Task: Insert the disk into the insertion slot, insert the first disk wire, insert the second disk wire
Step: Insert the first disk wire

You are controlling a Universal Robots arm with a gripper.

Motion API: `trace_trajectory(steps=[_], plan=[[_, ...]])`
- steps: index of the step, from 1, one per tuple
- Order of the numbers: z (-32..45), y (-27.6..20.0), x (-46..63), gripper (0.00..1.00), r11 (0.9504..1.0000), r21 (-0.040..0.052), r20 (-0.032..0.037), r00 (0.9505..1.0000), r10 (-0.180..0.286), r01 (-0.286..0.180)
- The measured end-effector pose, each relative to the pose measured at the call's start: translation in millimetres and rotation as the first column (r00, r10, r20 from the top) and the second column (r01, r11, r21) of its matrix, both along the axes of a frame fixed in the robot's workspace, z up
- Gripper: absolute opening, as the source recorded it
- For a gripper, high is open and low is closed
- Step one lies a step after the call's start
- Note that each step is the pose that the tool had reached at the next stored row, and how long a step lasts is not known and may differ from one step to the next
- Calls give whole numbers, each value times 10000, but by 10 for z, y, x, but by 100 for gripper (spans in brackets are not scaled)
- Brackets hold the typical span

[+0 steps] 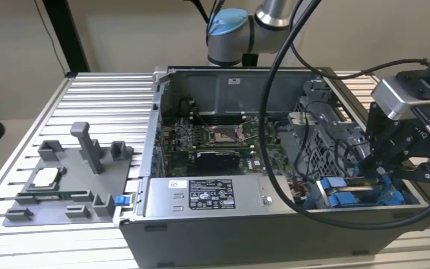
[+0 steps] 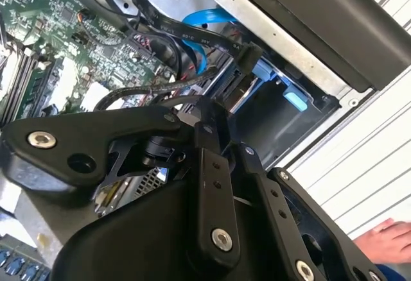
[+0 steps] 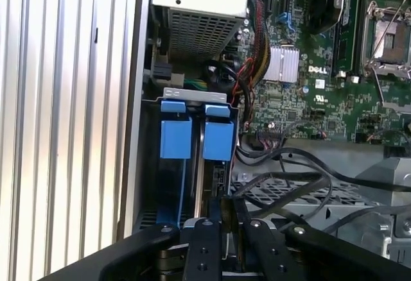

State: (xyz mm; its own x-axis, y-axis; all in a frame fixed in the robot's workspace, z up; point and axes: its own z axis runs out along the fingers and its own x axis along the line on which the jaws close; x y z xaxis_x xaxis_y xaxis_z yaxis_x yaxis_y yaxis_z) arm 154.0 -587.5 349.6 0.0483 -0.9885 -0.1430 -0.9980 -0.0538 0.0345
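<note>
We note the following hazards. The gripper stands directly over the insertion slot, and loose black cables loop just beside its fingers on the motherboard side; in our judgement any sideways travel could snag a loop and drag it across the bay. The disk, in its blue carrier, sits seated in the slot just ahead of the fingertips, beside a second blue carrier. A tilted approach could jam the connector against the carrier edge rather than the socket, and excess force could bend it. A person's hand rests on the ribbed table behind the gripper body and should be kept well apart from the arm. We read the jaws as drawn almost fully together, clamped on a narrow dark piece that we take to be the end of a disk wire. Whether it touches the disk we cannot tell.
</note>
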Motion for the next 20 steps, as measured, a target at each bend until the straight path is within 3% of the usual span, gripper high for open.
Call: trace_trajectory(steps=[8,13,20], plan=[[-45,5,76,0,9998,-42,23,9998,-205,205],[-60,4,80,0,9963,-46,23,9963,-861,861],[-85,5,85,0,9956,-56,24,9956,-933,933]])
